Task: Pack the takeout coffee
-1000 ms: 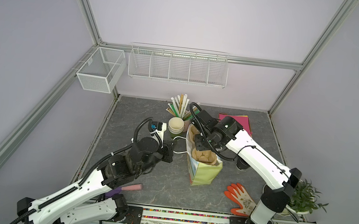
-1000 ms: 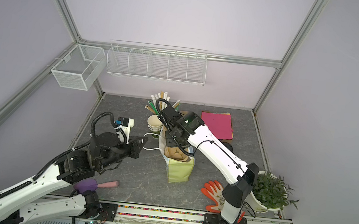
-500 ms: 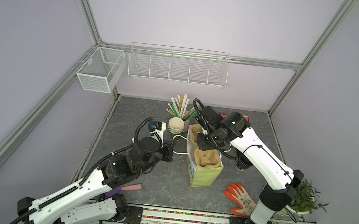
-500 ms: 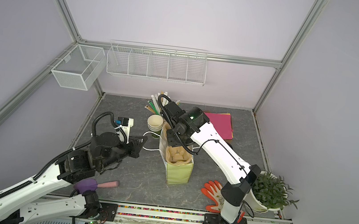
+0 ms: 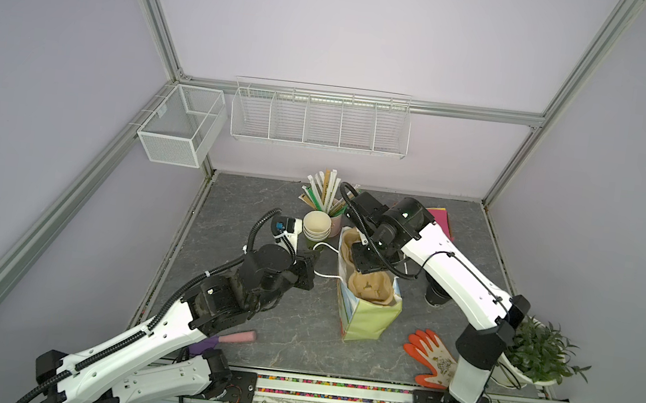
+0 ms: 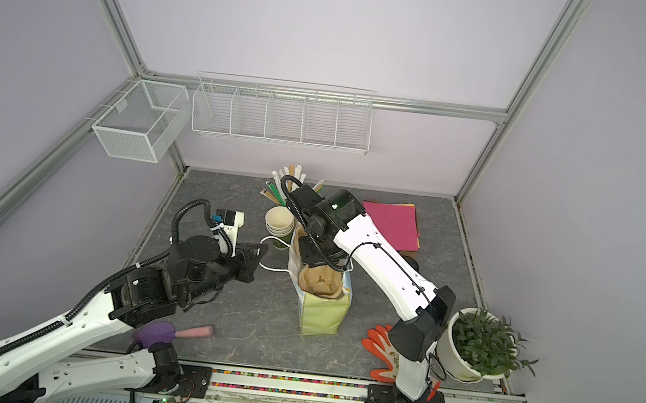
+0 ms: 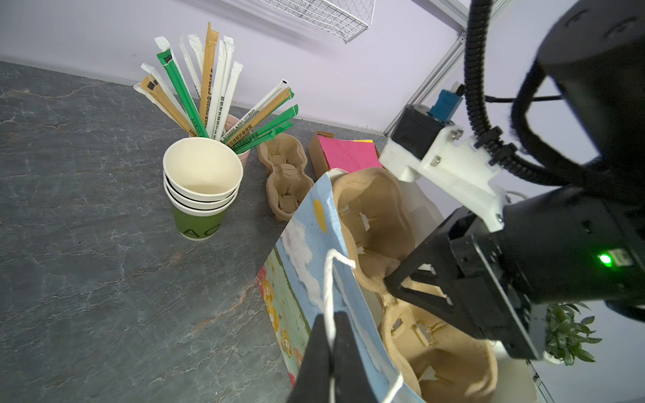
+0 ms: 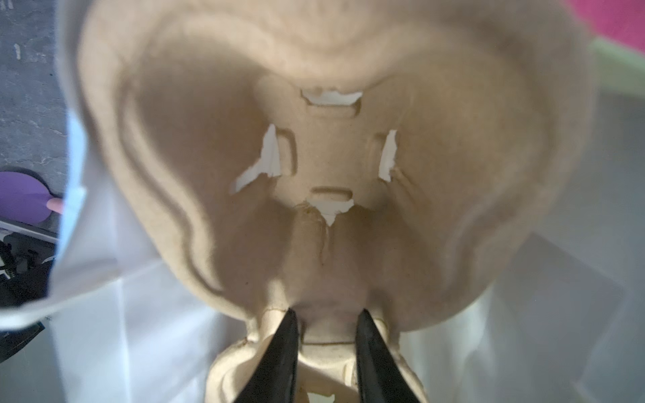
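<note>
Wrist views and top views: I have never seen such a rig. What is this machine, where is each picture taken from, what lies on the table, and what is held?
Two white robot arms stand at a grey table. The two wide pictures look down from overhead; the two close-ups come from a camera on each arm's wrist. The left gripper is shut on the white string handle of a paper bag. The right gripper grips a pulp cup carrier in that bag. Nearby: stacked green cups, wrapped straws, an orange glove, a potted plant, pink paper.
</note>
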`<state>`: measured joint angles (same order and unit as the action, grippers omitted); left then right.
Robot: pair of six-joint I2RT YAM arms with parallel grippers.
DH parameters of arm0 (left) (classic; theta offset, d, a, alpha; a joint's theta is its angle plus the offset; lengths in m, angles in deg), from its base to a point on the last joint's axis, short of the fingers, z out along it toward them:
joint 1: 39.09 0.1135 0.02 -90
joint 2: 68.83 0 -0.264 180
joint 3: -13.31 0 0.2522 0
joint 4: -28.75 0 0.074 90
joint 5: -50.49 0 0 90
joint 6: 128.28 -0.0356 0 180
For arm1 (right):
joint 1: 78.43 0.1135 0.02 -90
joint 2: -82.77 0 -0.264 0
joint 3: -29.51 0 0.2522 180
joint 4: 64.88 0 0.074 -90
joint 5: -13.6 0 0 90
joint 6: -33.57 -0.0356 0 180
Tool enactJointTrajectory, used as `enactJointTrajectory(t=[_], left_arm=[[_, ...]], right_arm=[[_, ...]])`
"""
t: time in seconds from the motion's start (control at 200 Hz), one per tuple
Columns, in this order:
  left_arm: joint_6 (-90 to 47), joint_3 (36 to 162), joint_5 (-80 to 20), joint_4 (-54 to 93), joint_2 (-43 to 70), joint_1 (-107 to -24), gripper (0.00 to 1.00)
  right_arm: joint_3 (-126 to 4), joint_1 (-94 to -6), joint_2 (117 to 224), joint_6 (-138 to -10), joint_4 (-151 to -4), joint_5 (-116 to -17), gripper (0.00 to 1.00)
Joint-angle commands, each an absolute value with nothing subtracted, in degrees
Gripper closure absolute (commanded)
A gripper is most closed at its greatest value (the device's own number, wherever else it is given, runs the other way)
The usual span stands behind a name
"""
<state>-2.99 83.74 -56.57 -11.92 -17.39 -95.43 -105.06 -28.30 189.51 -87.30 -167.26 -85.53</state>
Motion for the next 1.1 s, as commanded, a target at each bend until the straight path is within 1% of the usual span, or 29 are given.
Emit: enactJointTrajectory(t=[0.0, 0.095, 0.25, 0.39, 0.485, 0.64, 0.855, 1.095], left_arm=[[-3.87, 85.7, -56.75, -11.35, -17.58, -95.69, 1.0], [-4.1, 85.7, -57.17, -11.46, -17.92, -95.69, 1.0], [-4.29, 85.52, -57.01, -11.58, -17.7, -95.69, 1.0], [-4.86, 85.43, -57.65, -11.94, -17.81, -95.69, 1.0], [-5.06, 85.36, -57.7, -11.92, -17.96, -95.69, 1.0], [-5.23, 85.52, -57.68, -11.76, -17.98, -95.69, 1.0], [-5.58, 85.77, -57.68, -12.08, -18.07, -95.69, 1.0], [-5.23, 85.52, -57.46, -11.85, -18.02, -95.69, 1.0]], right_arm=[[-104.06, -28.68, 190.73, -87.67, -171.12, -82.99, 0.71], [-101.96, -28.36, 188.34, -88.71, -169.07, -84.1, 0.71], [-96.03, -28.14, 186.9, -89.53, -166.32, -82.53, 0.71], [-99.87, -28.2, 186.61, -89.43, -167.97, -84.51, 0.71], [-106.22, -28.29, 187.94, -89.34, -171.32, -84.37, 0.7], [-111.37, -28.4, 190.46, -88.46, -174.41, -83.94, 0.62], [-110.37, -28.41, 190.05, -87.7, -173.8, -84.55, 0.52], [-109.34, -28.5, 190.13, -86.97, -172.8, -84.81, 0.51]])
